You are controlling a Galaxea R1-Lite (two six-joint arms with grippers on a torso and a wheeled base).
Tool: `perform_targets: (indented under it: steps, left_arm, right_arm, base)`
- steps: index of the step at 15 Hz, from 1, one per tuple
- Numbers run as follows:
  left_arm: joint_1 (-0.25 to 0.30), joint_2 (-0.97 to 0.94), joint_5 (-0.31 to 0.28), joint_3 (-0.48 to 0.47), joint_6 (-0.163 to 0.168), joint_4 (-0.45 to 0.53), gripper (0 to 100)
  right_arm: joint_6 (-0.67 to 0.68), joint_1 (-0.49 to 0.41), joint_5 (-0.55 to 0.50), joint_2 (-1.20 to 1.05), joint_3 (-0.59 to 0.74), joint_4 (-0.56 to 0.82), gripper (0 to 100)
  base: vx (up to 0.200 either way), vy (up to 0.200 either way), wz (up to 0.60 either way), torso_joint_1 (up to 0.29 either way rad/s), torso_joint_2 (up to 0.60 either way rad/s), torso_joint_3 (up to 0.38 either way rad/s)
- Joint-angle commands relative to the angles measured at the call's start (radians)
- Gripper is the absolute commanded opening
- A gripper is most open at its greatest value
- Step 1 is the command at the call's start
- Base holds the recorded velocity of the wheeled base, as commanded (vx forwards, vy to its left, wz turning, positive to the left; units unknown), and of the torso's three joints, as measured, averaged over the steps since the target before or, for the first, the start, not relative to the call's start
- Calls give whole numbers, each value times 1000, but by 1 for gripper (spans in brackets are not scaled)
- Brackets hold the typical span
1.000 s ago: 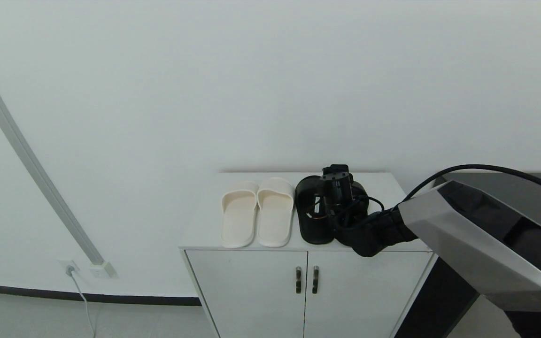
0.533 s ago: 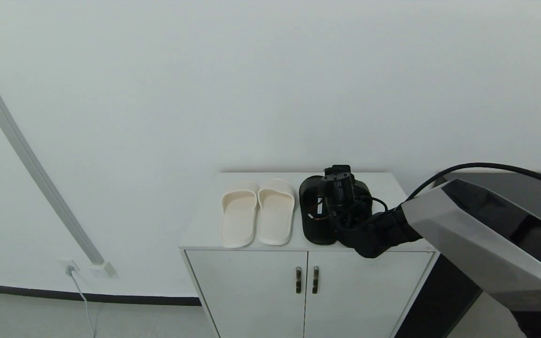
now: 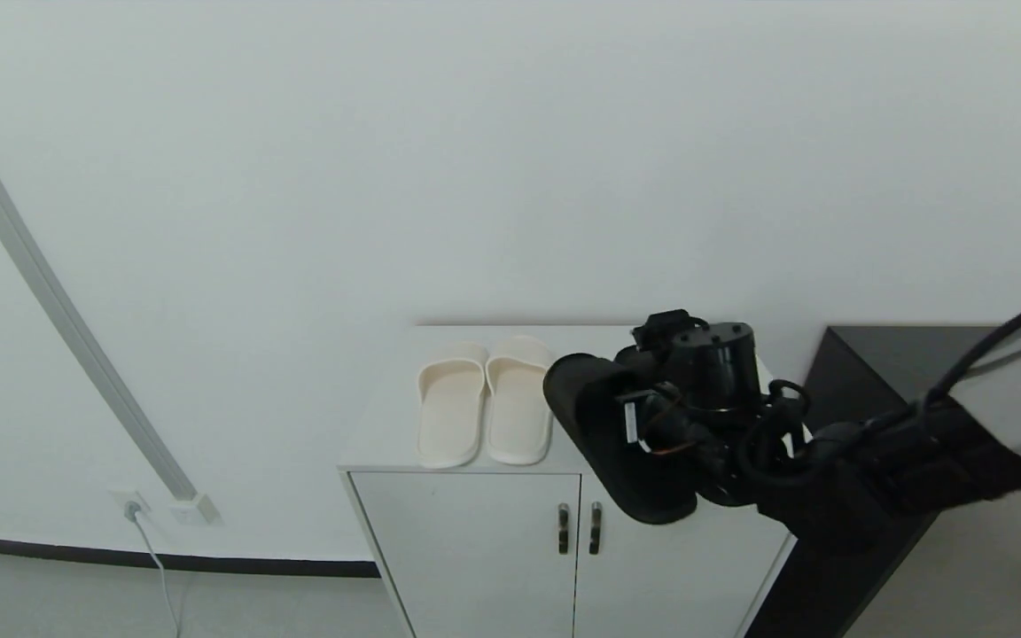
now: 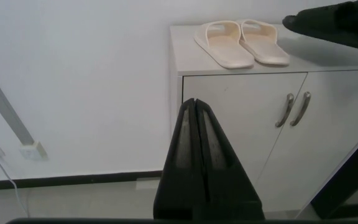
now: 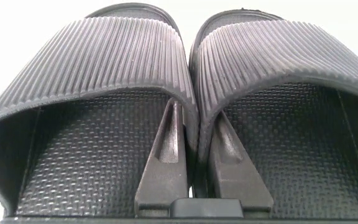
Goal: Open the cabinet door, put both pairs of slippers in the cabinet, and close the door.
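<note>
While both doors of the cabinet are sitting shut, their handles side by side at the middle, the right hand is holding the black slippers in the air, off the cabinet top and out in front of the right door's upper edge. The pair is hanging side by side, strap ends higher and nearer the wall, heels dipping lower over the door. Seen from the right wrist, the hand is pinching the two inner side walls of the black pair together at a narrow setting, with one finger sitting under each strap. The white slippers are lying flat on the left half of the cabinet top, side by side and touching, toes toward the wall, just beside the raised black pair. The left hand is hanging a little higher than the cabinet top, facing the left door, its fingers pressed together and gripping nothing.
</note>
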Motion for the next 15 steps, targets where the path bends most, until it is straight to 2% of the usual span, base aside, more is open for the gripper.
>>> perform_targets:
  steps: [1,4,15]
  left_arm:
    - [-1,1,0,0,0,0,0]
    - [0,1,0,0,1,0,0]
    - [-1,1,0,0,-2,0,0]
  right_arm:
    - [-27,57,169,-272,239,-42,0]
    - [-26,64,433,-460,417,-29,0]
    - [-21,60,442,-460,471,-29,0]
  base:
    - [0,0,0,0,0,0]
    - [0,0,0,0,0,0]
    - [0,0,0,0,0,0]
